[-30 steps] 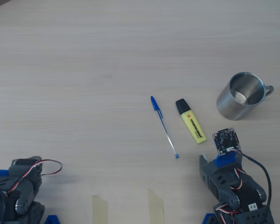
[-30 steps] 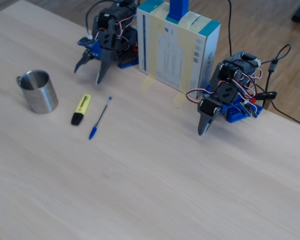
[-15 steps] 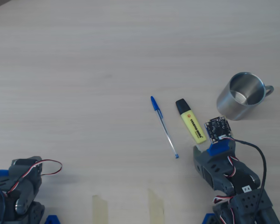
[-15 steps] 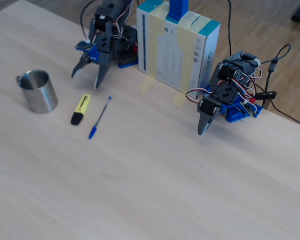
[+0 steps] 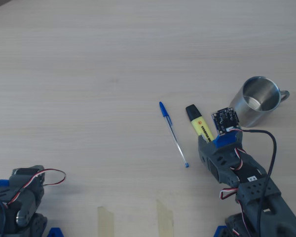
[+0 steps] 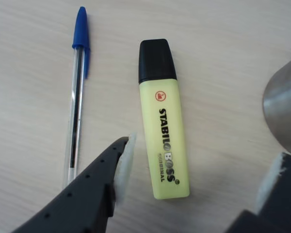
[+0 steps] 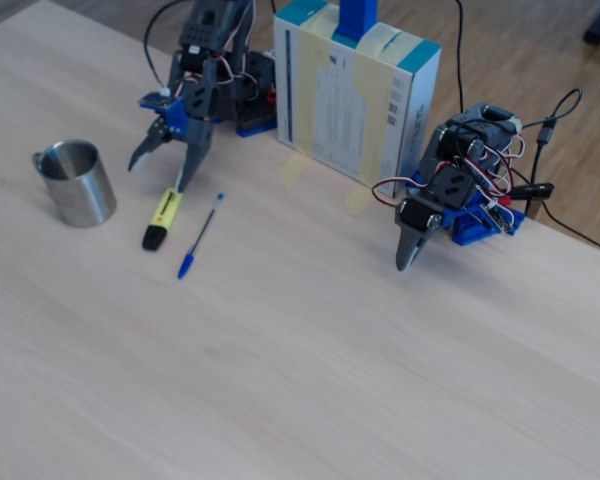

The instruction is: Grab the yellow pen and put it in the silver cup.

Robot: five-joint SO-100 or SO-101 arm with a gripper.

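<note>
The yellow pen (image 6: 165, 141) is a pale-yellow highlighter with a black cap, lying flat on the table. It also shows in the overhead view (image 5: 200, 124) and the fixed view (image 7: 163, 214). My gripper (image 6: 199, 172) is open and empty, low over the highlighter's rear end. One fingertip (image 6: 123, 162) is just left of the body; the other is far to its right. In the fixed view the gripper (image 7: 162, 170) stands just above the highlighter. The silver cup (image 5: 256, 100) stands upright close by, on the left in the fixed view (image 7: 75, 182).
A thin clear ballpoint with a blue cap (image 5: 173, 134) lies beside the highlighter, seen too in the wrist view (image 6: 77, 97). A second arm (image 7: 442, 195) rests folded apart from me. A tall box (image 7: 355, 90) stands at the table's back edge. Tape strips (image 5: 106, 219) mark the table.
</note>
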